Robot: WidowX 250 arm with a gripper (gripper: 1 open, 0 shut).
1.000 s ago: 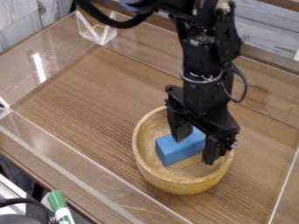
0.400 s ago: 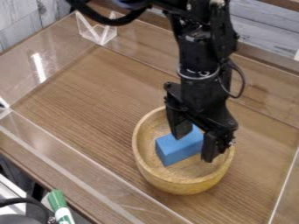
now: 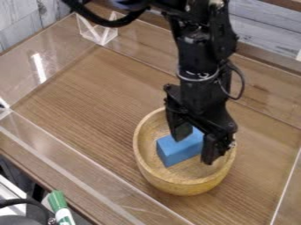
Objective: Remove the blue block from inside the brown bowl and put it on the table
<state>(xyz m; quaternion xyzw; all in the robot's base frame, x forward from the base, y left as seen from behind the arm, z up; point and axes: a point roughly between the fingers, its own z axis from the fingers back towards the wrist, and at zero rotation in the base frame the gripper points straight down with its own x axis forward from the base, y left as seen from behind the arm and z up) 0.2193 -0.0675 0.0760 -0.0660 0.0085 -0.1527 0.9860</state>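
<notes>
Jaws spread open over blue block, brown bowl around it, no legible writing

Brown bowl: smooth, pale wood, low sheen. Blue block: matt, plain-faced, possibly painted wood. Surface: wood-grained. Edging walls: clear, glossy plastic.

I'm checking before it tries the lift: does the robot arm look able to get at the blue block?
Probably yes: the open claw hangs low over the brown bowl, right at the blue block, and nothing covers the bowl.
</notes>
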